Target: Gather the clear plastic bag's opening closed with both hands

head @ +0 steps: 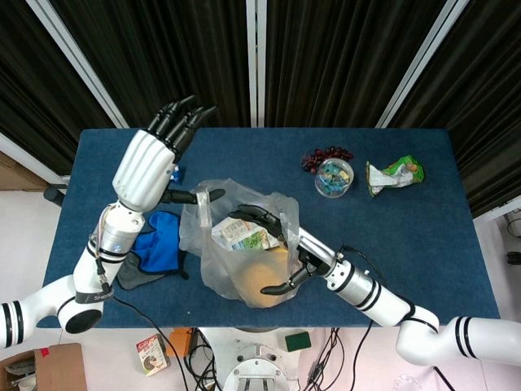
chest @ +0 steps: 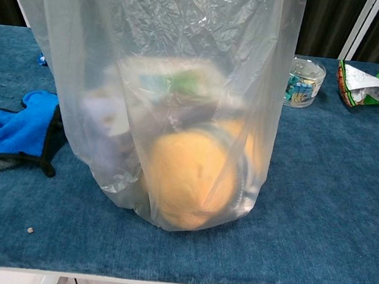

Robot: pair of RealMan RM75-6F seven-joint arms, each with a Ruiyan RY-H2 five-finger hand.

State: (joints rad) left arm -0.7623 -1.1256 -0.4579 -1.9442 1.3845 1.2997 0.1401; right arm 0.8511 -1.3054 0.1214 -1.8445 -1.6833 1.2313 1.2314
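Note:
The clear plastic bag [head: 213, 259] stands near the table's front edge and fills the chest view [chest: 186, 40], its top out of frame. Inside lie an orange round item [chest: 187, 180] and a printed packet [head: 247, 235]. My left hand [head: 145, 167] is beside the bag's left rim, its fingers stretched up and away and its thumb touching the rim. My right hand [head: 281, 248] spans the bag's right side: its fingers curl over the rim into the opening and its thumb lies outside, low on the front wall. Neither hand shows in the chest view.
A blue and grey cloth [head: 159, 248] lies left of the bag, also in the chest view [chest: 11, 127]. At the back right stand a glass bowl [head: 334, 177], dark grapes [head: 326, 153] and a green snack packet [head: 396, 173]. The table's front edge [chest: 175, 276] is close.

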